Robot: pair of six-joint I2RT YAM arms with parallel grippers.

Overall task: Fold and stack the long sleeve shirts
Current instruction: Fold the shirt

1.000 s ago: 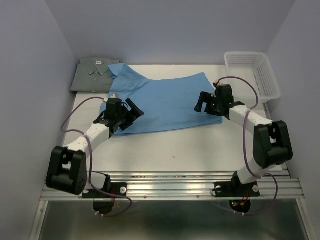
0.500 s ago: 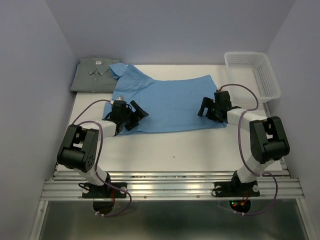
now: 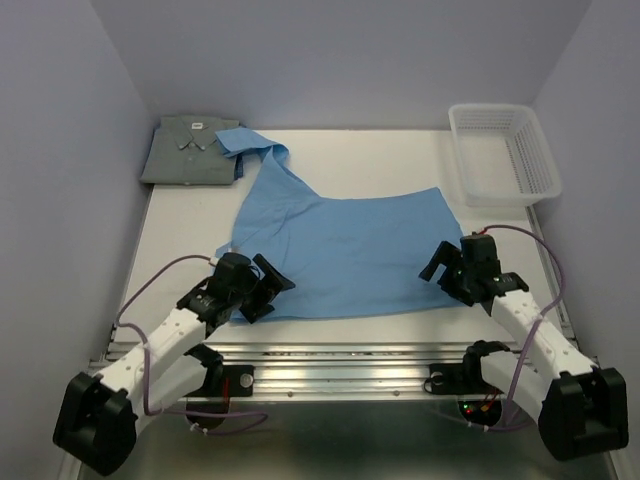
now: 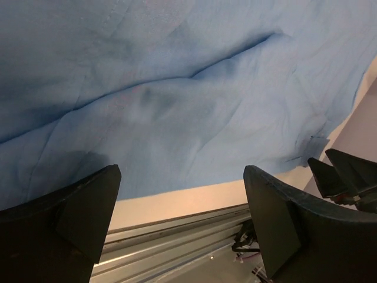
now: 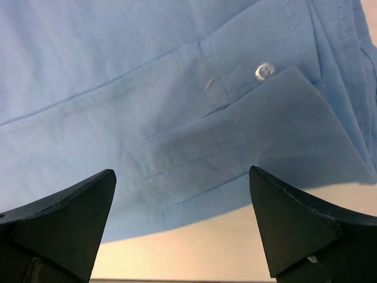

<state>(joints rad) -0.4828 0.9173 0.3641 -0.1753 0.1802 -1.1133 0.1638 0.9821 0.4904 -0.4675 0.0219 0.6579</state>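
Note:
The light sky-blue shirt lies spread across the table, its hem along the near edge. One of its sleeves trails back to the folded grey shirt at the far left corner. My left gripper hovers open over the blue shirt's near left corner, nothing between its fingers. My right gripper stands open over the near right corner, above a buttoned cuff and the shirt's edge. In both wrist views the jaws are wide apart and empty.
A white mesh basket stands at the far right corner. The metal rail of the table's near edge runs just below the shirt's hem and shows in the left wrist view. Purple cables loop beside both arms.
Both grippers have drawn back from mid-table to the near edge. The blue shirt has slid nearer with them, one sleeve now stretched out toward the grey shirt.

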